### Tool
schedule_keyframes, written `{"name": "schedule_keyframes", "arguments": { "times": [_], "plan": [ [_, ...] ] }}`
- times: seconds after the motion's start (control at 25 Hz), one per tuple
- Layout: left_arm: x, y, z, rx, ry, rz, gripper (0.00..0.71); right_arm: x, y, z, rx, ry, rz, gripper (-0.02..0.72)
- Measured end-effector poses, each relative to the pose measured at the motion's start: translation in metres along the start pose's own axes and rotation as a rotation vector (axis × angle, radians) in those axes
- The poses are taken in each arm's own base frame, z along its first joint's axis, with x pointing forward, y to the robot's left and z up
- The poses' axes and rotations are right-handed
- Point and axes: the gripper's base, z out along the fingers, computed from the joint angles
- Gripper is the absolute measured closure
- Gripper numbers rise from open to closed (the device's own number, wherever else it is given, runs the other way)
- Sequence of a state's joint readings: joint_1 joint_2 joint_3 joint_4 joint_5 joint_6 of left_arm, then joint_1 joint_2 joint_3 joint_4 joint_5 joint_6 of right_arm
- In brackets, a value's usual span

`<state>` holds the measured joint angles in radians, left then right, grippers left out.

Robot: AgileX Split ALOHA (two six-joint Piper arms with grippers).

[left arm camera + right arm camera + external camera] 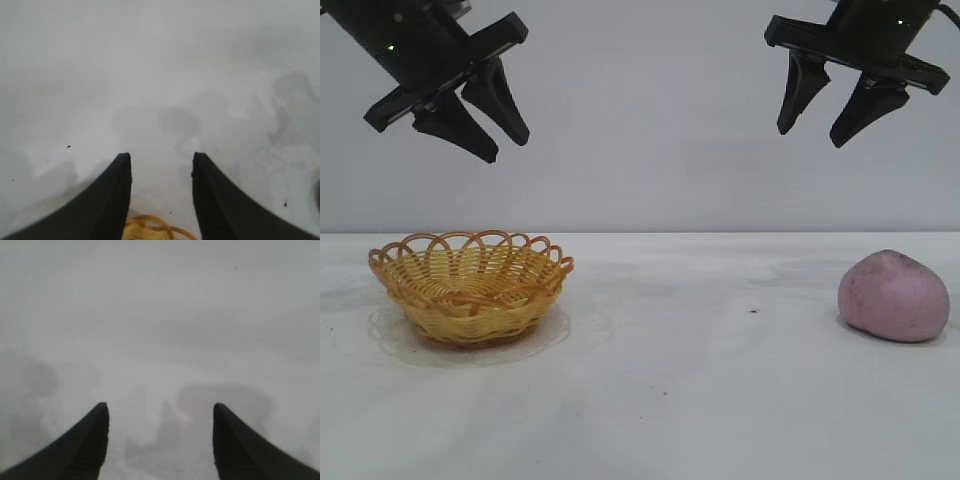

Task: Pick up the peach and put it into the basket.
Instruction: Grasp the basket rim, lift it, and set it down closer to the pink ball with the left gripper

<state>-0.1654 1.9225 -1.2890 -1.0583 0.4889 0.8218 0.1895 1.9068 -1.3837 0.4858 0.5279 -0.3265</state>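
The peach (894, 296), a matte pink-purple lump, lies on the white table at the right in the exterior view. The yellow-orange wicker basket (470, 285) stands at the left with nothing in it; a bit of its rim (150, 227) shows between the fingers in the left wrist view. My right gripper (812, 136) hangs open high above the table, up and slightly left of the peach. My left gripper (510, 148) hangs open high over the basket. Both hold nothing. The right wrist view shows only bare table between my right gripper's (160, 412) fingers.
The white table (700, 380) stretches between basket and peach, with a small dark speck (753, 311) left of the peach. A plain grey wall stands behind.
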Motion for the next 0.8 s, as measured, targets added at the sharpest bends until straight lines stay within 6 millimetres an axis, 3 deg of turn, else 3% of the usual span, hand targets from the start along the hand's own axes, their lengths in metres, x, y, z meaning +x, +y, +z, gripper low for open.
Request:
{"name": "schedule_keyframes", "arguments": {
  "times": [0.52,0.8],
  "plan": [
    [0.002,-0.001,0.000,0.012,0.022,0.014,0.421,0.000,0.000,0.000,-0.001,0.000,0.001,0.275],
    [0.014,0.001,-0.001,0.006,0.154,0.183,0.421,0.000,0.000,0.000,-0.002,0.004,0.001,0.275]
  ]
}}
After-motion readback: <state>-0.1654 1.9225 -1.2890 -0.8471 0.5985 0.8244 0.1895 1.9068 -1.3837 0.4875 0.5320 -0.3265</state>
